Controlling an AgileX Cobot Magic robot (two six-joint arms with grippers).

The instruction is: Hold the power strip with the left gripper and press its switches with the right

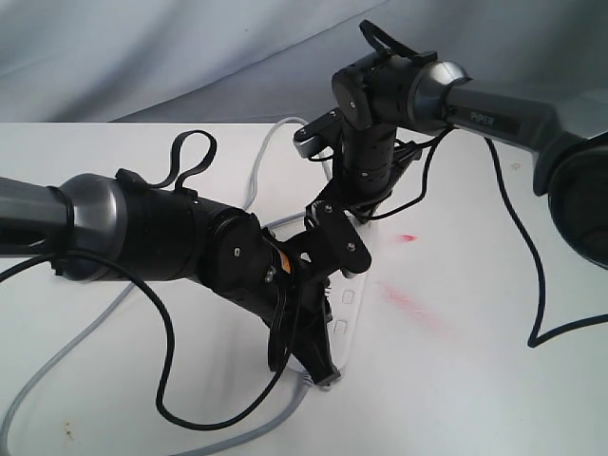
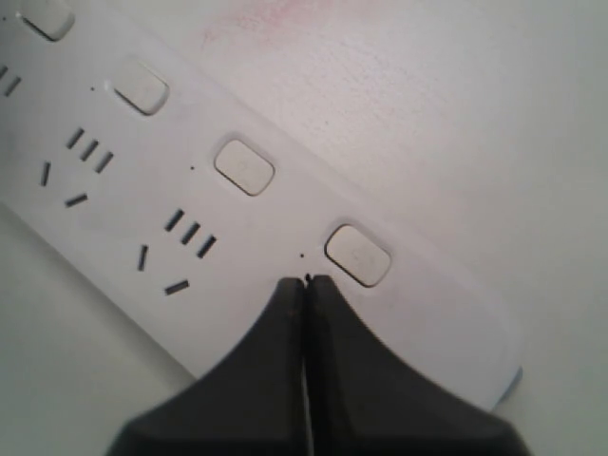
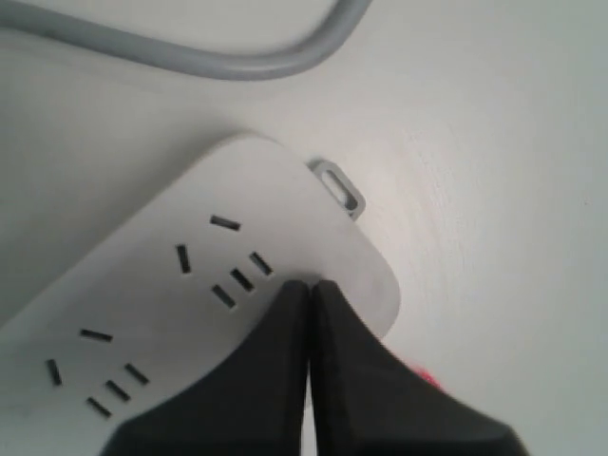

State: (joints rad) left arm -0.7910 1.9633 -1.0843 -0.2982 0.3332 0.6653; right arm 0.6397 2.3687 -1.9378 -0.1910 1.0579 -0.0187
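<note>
The white power strip lies on the table, mostly hidden under both arms. In the left wrist view the power strip shows several switches; the end one sits just beside my left gripper. That gripper is shut, nothing between its fingers, its tips resting on the strip's face near the rounded end. Two switches show beside the left gripper. My right gripper is shut too, its tips on the other end of the strip beside socket slots. The right gripper hangs from the PiPER arm.
The grey cord loops over the table's left side, and the cord passes beyond the strip's end. A small grey clip lies at that end. Red stains mark the table right of the strip. Black cables dangle from both arms.
</note>
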